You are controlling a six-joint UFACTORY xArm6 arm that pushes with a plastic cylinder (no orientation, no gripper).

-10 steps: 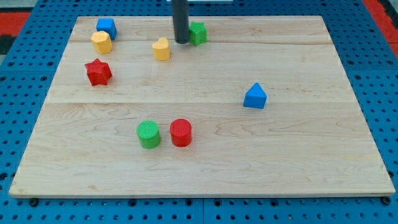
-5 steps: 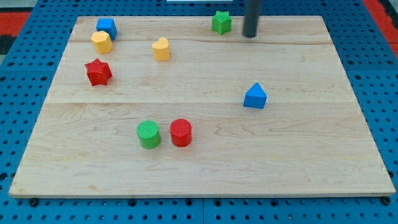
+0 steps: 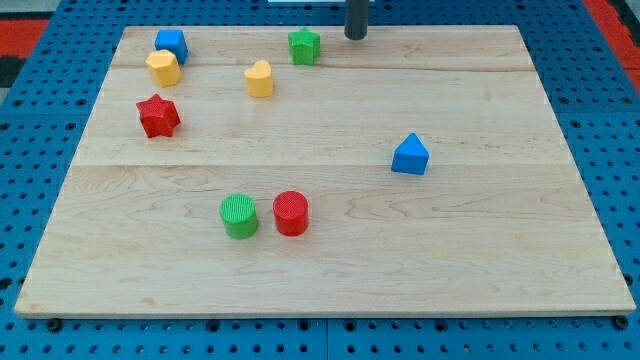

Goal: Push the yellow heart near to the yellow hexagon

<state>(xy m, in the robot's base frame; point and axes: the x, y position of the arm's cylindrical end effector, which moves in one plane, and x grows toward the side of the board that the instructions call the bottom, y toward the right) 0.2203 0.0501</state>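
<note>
The yellow heart point(image 3: 259, 78) lies on the wooden board point(image 3: 470, 250) near the view's top left. The yellow hexagon point(image 3: 163, 68) sits further left, with a gap between them about two blocks wide. My tip point(image 3: 355, 37) is at the board's top edge, to the upper right of the heart and right of the green star point(image 3: 304, 46). It touches no block.
A blue cube point(image 3: 171, 43) sits just above the yellow hexagon, and a red star point(image 3: 158, 116) below it. A green cylinder point(image 3: 239, 216) and a red cylinder point(image 3: 290, 213) stand side by side lower down. A blue triangle point(image 3: 410, 155) lies at the right.
My tip swung right from beside the heart, then back left to the top edge. The green star moved right and up, then back left. The yellow heart has not moved.
</note>
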